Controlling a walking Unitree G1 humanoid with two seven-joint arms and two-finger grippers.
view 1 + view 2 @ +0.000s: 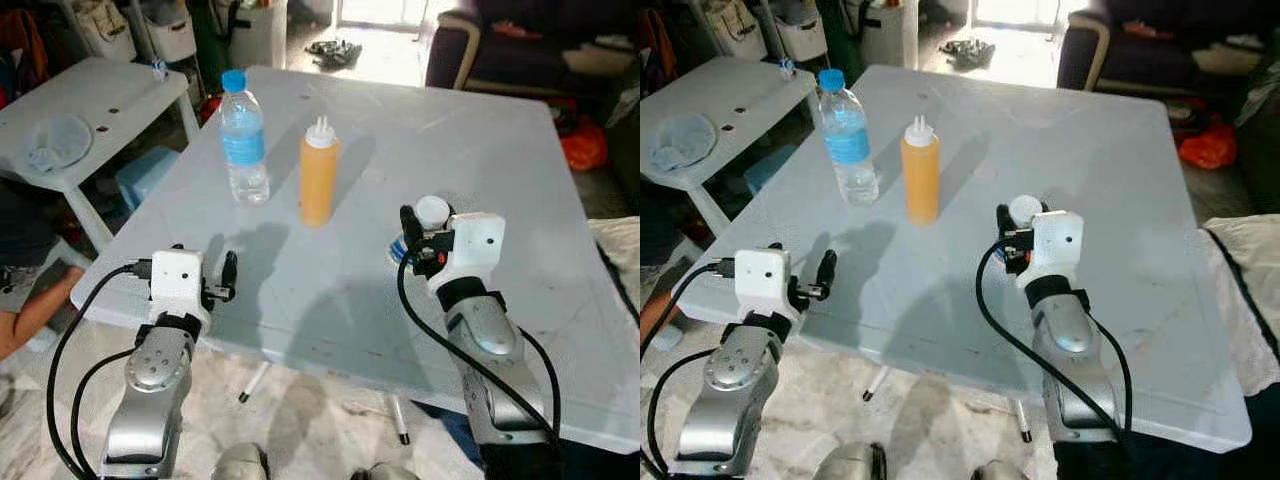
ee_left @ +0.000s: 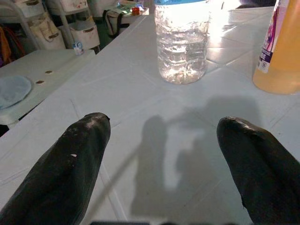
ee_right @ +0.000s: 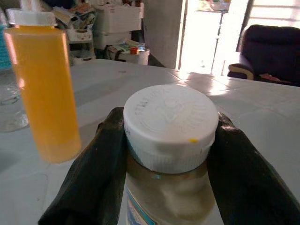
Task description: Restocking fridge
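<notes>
On the pale blue table (image 1: 520, 190) stand a clear water bottle (image 1: 243, 140) with a blue cap and an orange squeeze bottle (image 1: 319, 172) side by side. Nearer the front, my right gripper (image 1: 418, 238) is shut on a white-capped jar (image 3: 169, 126); the black fingers (image 3: 93, 168) press on both sides just under its lid. My left gripper (image 1: 229, 275) hovers open over the table's front left corner, short of the water bottle (image 2: 182, 42), with nothing between its fingers (image 2: 70, 164).
A white side table (image 1: 90, 110) with a blue bowl stands to the left, shelves and bags behind it. A dark sofa (image 1: 530, 50) sits at the back right. A person's arm (image 1: 35, 310) shows at the left edge.
</notes>
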